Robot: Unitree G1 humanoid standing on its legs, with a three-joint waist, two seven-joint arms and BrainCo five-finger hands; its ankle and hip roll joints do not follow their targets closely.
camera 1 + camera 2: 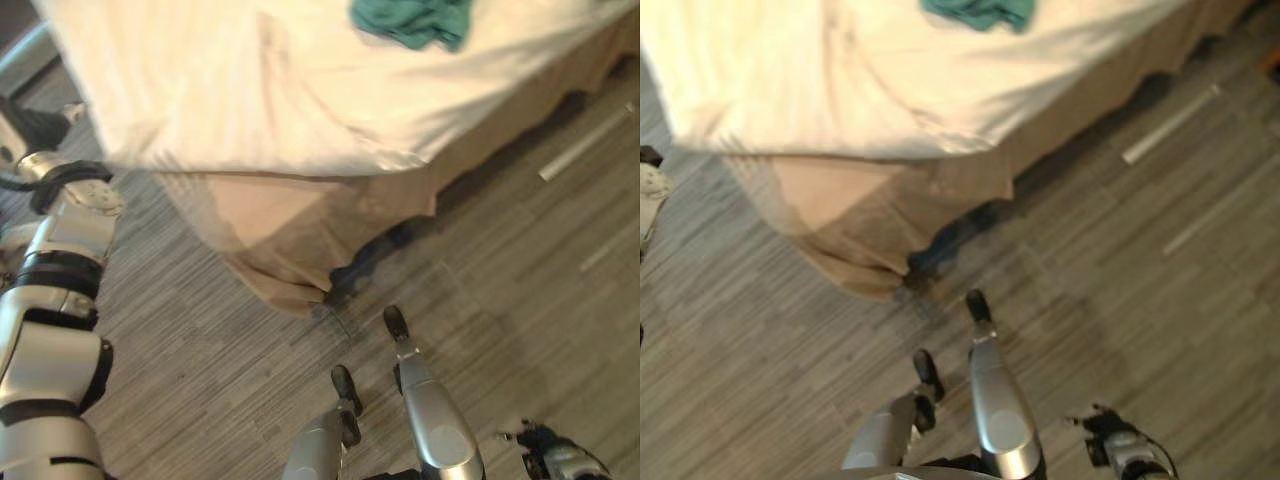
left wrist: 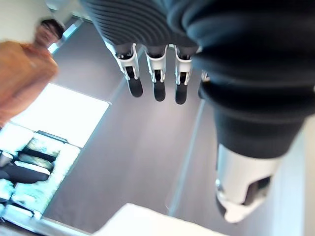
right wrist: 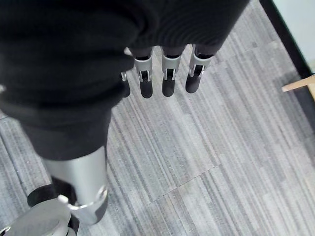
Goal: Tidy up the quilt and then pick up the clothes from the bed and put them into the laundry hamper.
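**Standing at the bed corner with both hands empty**

Body, read from left to right in the head views.

1. Left hand (image 2: 156, 73): its own wrist view shows the fingers straight and relaxed, holding nothing, with a person (image 2: 22, 69) in an orange top beyond them. The arm enters at the left edge of the head views, beside the bed.
2. Quilt (image 1: 250, 90): a pale cover lies over the bed corner, creased, with its edge hanging unevenly above the tan bed skirt (image 1: 290, 225). Judged from this, the tidying step is not finished.
3. Garment (image 1: 415, 22): a teal piece of clothing lies bunched on the quilt, well apart from either hand.
4. Right hand (image 3: 167, 81): its fingers are straight and loose over the grey plank floor (image 1: 500, 300), gripping nothing. Its dark fingertips show low in the head views, well away from the bed corner.
5. Strip (image 1: 585, 145): a pale bar lies on the floor, right of the bed.

Risks, as a judgement. Pulling the quilt straight with the garment on it could drag the garment along or bury it in a fold. The garment lies far across the bed, so a long reach could unbalance the robot. Both hands are low or turned away, so a hasty approach could catch the hanging skirt instead of the quilt edge.
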